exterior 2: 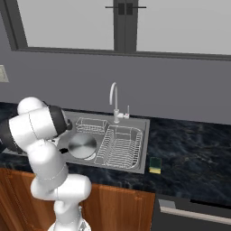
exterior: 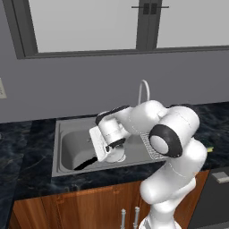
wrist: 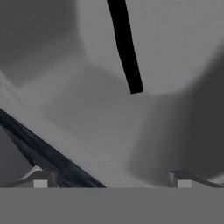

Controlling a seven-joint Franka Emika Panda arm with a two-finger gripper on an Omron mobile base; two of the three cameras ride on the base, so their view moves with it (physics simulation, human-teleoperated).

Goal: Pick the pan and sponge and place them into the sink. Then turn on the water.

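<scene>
The silver pan [exterior 2: 82, 146] lies in the left part of the sink [exterior 2: 142, 164], its black handle [exterior: 85, 163] pointing to the basin's front left. My gripper [wrist: 111, 180] hangs low over the basin, open, with nothing between its fingertips [wrist: 40, 179]. In the hand view the handle [wrist: 125, 48] runs from the top to the middle, apart from the fingers. The yellow and green sponge [exterior 2: 155, 164] rests on the dark counter just right of the sink. No water runs from the curved faucet [exterior 2: 113, 100].
A wire dish rack [exterior 2: 119, 146] fills the sink's right half, and a small wire basket [exterior 2: 90, 125] sits at its back. Dark marble counter [exterior 2: 189, 153] stretches to the right. A window spans the wall above. My own arm [exterior 2: 38, 131] stands before the sink's left end.
</scene>
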